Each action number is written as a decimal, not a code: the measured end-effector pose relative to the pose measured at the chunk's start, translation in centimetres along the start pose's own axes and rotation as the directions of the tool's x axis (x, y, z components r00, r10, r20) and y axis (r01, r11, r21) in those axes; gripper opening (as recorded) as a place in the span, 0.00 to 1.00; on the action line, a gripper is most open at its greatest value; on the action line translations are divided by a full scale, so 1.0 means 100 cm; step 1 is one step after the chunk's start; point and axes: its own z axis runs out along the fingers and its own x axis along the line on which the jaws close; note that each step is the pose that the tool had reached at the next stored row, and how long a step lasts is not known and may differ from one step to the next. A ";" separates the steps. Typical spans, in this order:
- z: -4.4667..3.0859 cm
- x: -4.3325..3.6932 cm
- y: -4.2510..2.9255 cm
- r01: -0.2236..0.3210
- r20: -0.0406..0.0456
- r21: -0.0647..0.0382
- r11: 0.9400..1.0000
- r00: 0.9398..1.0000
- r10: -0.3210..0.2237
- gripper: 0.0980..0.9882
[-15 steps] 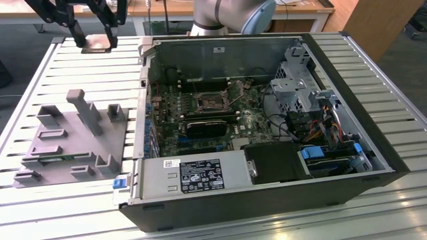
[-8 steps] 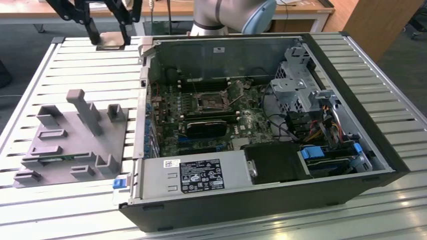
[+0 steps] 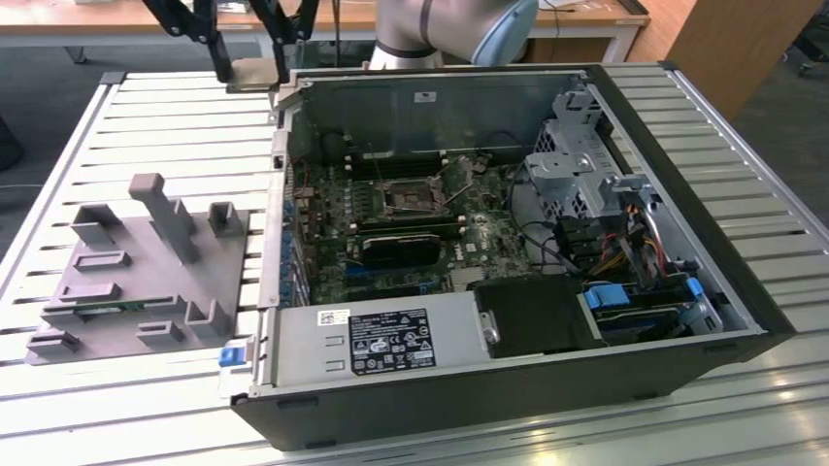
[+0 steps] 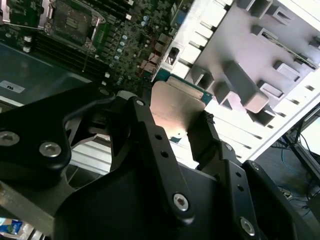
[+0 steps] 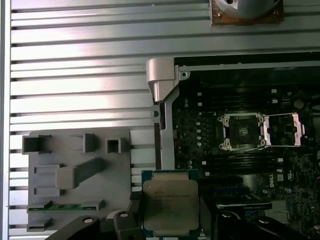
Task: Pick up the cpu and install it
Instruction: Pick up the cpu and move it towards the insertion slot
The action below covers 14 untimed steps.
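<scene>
One gripper in the exterior view hangs above the computer case's corner on the exterior view's left, fingers narrowed onto the cpu. In the second wrist view, black fingers flank the silvery chip. In the first wrist view, the clamped cpu sits over the case's edge, apart from the bare socket.

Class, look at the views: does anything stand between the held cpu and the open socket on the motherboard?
Nothing visible covers the socket; its retention frame is swung aside. The cpu, gripped in the claw, hangs by the case wall, seemingly above its rim, so only that wall lies sideways between them.
</scene>
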 end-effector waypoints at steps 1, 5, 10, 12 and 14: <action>0.0004 -0.0024 0.0017 0.000 0.000 0.000 1.000 1.000 0.000 0.50; 0.0022 -0.0137 0.0052 0.000 0.000 0.000 1.000 1.000 0.000 0.50; 0.0032 -0.0284 0.0061 0.000 0.000 0.000 1.000 1.000 0.000 0.50; 0.0037 -0.0334 0.0064 0.000 0.000 0.000 1.000 1.000 0.000 0.50; 0.0042 -0.0381 0.0066 0.000 0.000 -0.001 1.000 1.000 0.000 0.50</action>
